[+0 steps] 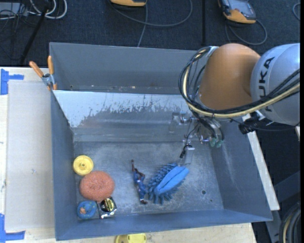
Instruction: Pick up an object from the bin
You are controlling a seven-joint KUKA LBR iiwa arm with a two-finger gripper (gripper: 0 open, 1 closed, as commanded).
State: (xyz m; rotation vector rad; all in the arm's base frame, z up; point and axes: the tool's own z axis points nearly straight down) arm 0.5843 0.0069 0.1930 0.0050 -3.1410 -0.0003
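My gripper (186, 152) hangs under the arm's orange cover at the right of the bin, just above the floor. Its lower end is right above the upper right tip of a blue bristled brush (167, 181), which lies slanted on the floor in the bin's middle front. I see nothing held in the gripper. A thin dark blue piece (139, 182) lies against the brush's left side.
In the front left corner lie a yellow round cap (83, 164), an orange-red scouring ball (97, 185), a blue round thing (86, 209) and a small black and yellow tape measure (107, 205). The arm and its cables overhang the bin's right wall.
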